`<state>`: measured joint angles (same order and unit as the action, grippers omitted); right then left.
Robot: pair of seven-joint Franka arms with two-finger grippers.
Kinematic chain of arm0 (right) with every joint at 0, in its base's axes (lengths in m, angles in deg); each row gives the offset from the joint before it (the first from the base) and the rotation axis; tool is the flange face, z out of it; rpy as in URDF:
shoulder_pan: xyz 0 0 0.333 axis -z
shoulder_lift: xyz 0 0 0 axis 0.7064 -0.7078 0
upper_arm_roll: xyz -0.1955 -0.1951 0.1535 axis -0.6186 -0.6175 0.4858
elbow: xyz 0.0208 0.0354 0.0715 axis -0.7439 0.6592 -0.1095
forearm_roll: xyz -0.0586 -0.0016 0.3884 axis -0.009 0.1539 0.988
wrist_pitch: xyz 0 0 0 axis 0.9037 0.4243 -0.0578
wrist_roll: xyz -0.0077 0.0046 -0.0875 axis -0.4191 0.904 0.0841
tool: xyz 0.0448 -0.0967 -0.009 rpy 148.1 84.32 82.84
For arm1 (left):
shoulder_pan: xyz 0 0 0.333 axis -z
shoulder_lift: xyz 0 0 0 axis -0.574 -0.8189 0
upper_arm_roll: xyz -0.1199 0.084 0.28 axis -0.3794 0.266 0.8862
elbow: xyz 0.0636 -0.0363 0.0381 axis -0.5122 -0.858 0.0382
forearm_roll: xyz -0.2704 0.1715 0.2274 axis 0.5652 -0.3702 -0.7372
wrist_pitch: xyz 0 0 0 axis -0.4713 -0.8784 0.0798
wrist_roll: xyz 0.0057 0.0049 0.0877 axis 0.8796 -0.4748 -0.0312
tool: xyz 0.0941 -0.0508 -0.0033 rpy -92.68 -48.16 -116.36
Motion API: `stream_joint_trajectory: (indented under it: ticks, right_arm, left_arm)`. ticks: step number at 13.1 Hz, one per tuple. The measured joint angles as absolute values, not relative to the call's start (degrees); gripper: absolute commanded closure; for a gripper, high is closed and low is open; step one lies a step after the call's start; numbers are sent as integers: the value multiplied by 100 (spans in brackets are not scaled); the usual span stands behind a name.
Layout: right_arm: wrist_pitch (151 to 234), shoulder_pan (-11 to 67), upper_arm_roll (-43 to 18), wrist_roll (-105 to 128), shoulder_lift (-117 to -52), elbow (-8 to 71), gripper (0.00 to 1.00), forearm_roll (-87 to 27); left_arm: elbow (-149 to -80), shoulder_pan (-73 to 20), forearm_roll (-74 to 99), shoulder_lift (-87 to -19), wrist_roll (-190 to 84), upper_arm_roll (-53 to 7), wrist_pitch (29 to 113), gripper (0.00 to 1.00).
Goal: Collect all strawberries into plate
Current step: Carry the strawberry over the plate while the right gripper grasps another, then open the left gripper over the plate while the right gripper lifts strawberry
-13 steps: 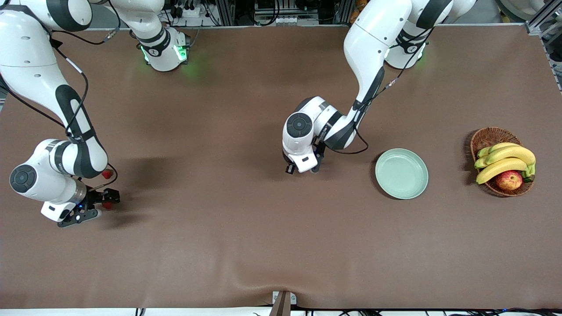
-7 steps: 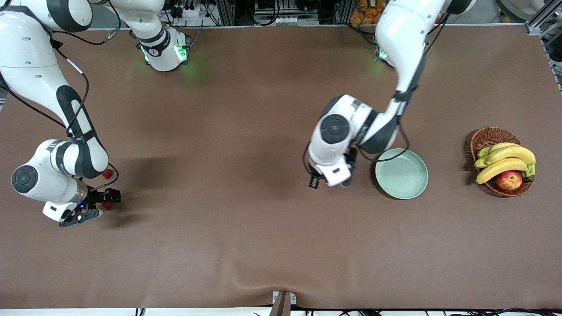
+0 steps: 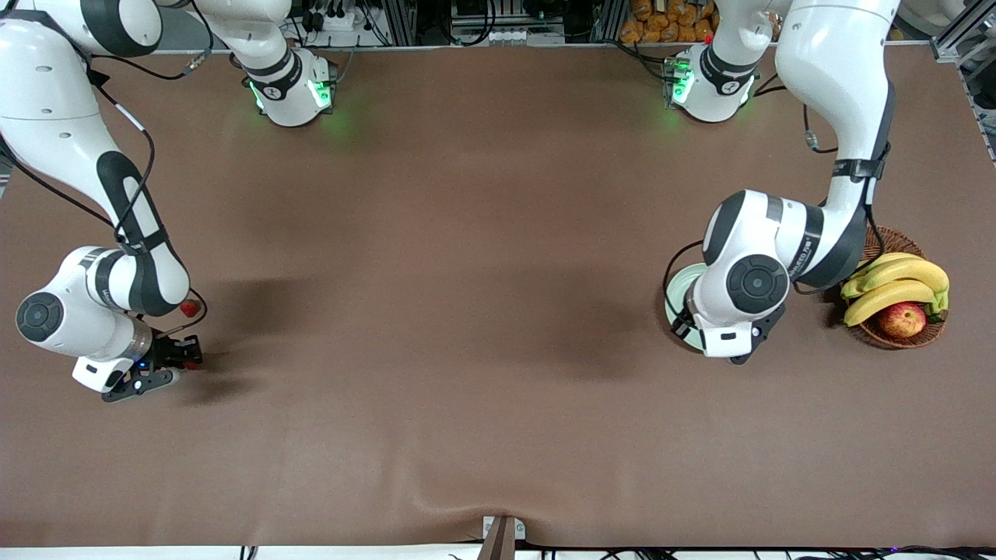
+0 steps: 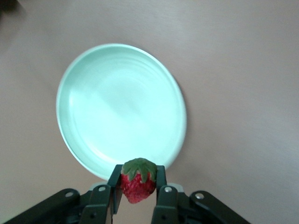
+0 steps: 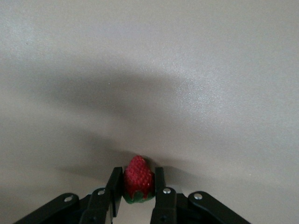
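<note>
My left gripper [image 4: 138,183] is shut on a strawberry [image 4: 138,182] with its green cap up, and holds it over the rim of the pale mint-green plate [image 4: 117,102]. In the front view the left hand covers most of the plate [image 3: 675,299] and hides its gripper. My right gripper [image 5: 138,185] is low at the table, at the right arm's end, with its fingers against both sides of a second strawberry [image 5: 138,179]; in the front view it sits here [image 3: 183,356]. A third strawberry [image 3: 189,309] lies on the table beside the right wrist.
A brown wicker basket [image 3: 864,243] with bananas [image 3: 895,281] and a red-yellow apple [image 3: 903,319] stands beside the plate at the left arm's end. The left arm's elbow hangs over the basket's edge. Brown cloth covers the table.
The left arm has swung from the table's middle to over the plate, carrying its strawberry. The right gripper has stayed put and its fingers have closed in on the strawberry.
</note>
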<state>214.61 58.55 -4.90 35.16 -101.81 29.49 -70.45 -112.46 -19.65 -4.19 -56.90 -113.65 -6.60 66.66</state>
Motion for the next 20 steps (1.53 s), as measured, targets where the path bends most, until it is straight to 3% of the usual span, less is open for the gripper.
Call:
stream_joint_trajectory:
  ticks: [4, 5, 7, 8, 10, 14, 20]
  right_arm:
    - [21459, 5855, -426, 3608, -10164, 2883, 100, -7045]
    - [21441, 5853, -379, 3705, -10135, 2836, 100, -7045]
    - [21204, 5852, -202, 3843, -9981, 2723, 100, -7045]
    - [20949, 5850, -45, 3861, -9864, 2630, 100, -7045]
    - [20455, 5840, 369, 3866, -9661, 2392, 100, -7045]
    - [20316, 5774, 1222, 3864, -9605, 2239, 100, -7043]
    - [21449, 4606, 1399, 3256, -9848, 2240, 100, -6951]
  left_arm:
    - [-11998, -2473, -739, -5718, -10467, -668, 7430, 100]
    - [-12146, -2675, -739, -5719, -10278, -676, 7662, 91]
    - [-12356, -2828, -739, -5720, -10089, -693, 7921, 5]
    - [-12389, -2828, -740, -5719, -10026, -707, 7954, 0]
    - [-12375, -2829, -741, -5633, -9794, -731, 7953, 0]
    - [-12203, -2832, -740, -4885, -9350, -911, 7264, 0]
    - [-11242, -2808, -557, -4517, -9348, -1435, 5919, 0]
